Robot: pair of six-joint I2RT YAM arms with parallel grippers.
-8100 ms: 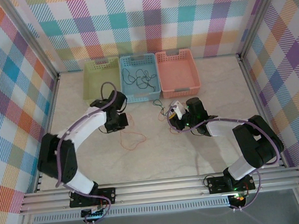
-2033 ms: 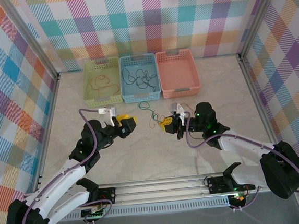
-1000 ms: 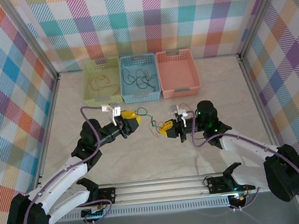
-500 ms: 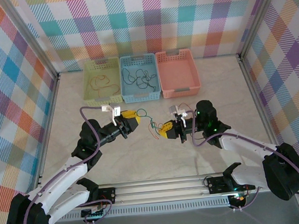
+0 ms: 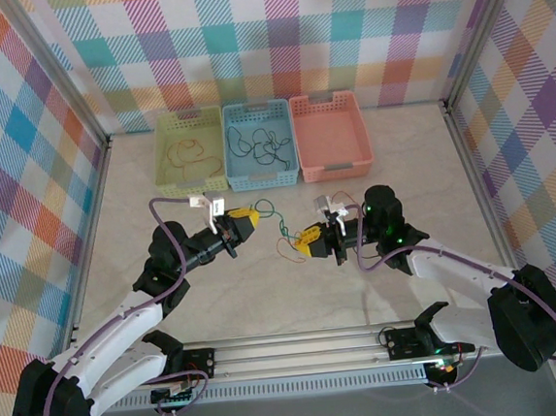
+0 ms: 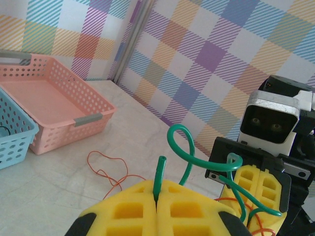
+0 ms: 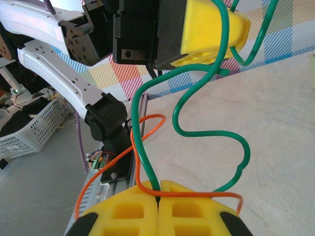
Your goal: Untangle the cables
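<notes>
Since a moment ago the left claw (image 5: pixel 243 218) has pressed shut over the table (image 5: pixel 295 294), pinching the green wire (image 6: pixel 158 173) by its end. The right claw (image 5: pixel 307 241) pinches it further along, with the orange wire (image 7: pixel 147 118) across its pads. Best to part them slowly and level, lest the loops tighten. Green hangs curly between the claws; orange, finer, trails tableward.

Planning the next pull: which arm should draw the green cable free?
Probably left: the left gripper pinches only the green cable, while the right gripper clamps it with the orange cable lying across the outside of its fingertips.
</notes>
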